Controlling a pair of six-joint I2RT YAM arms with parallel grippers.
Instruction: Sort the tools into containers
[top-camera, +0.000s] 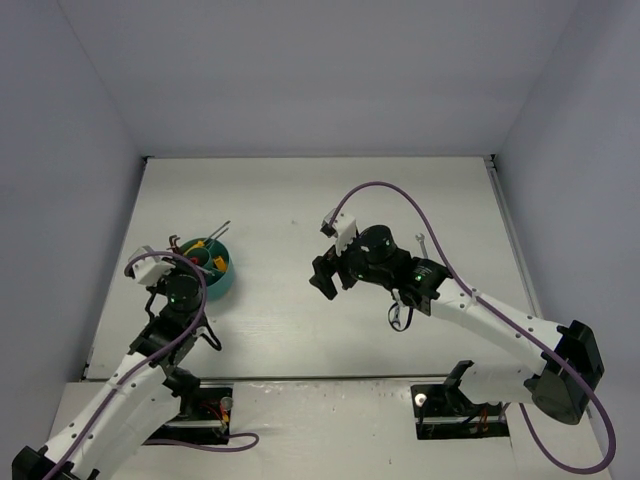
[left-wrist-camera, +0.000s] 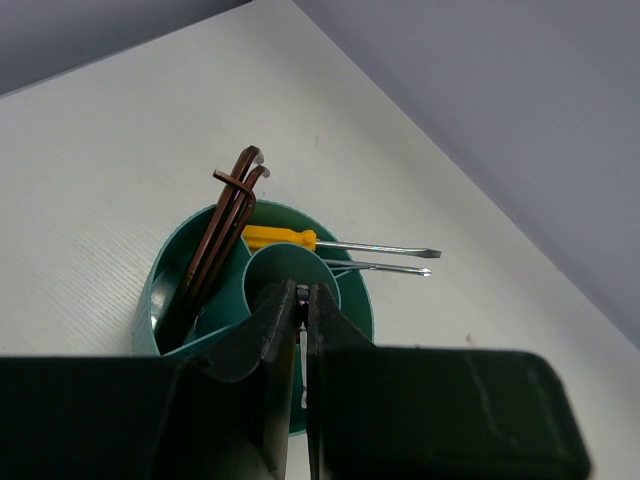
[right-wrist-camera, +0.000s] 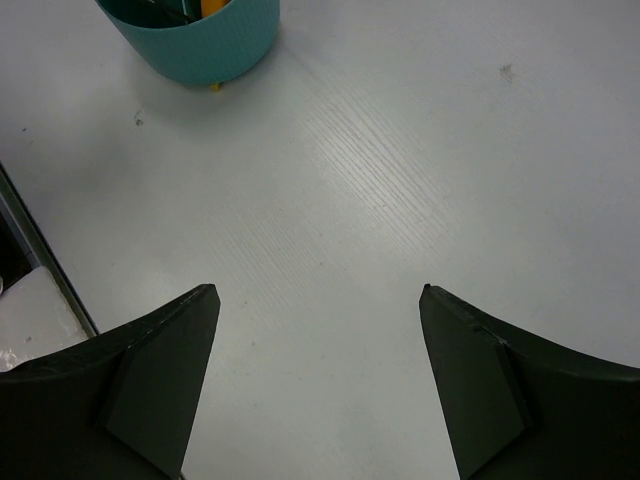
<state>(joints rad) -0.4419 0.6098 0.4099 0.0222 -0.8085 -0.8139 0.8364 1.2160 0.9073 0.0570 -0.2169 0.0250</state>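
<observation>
The round teal bowl stands at the left of the table. In the left wrist view the bowl holds dark L-shaped hex keys leaning in one compartment. Two yellow-handled screwdrivers lie in another, their shafts sticking out over the rim. My left gripper is shut on a thin small silver wrench, just above the bowl's inner divider; in the top view it is at the bowl's near-left side. My right gripper is open and empty above bare table, right of the bowl; its fingertips are wide apart.
The bowl's outer wall shows at the top left of the right wrist view. A small pale thing lies by the right forearm, too small to name. Walls enclose the white table on three sides.
</observation>
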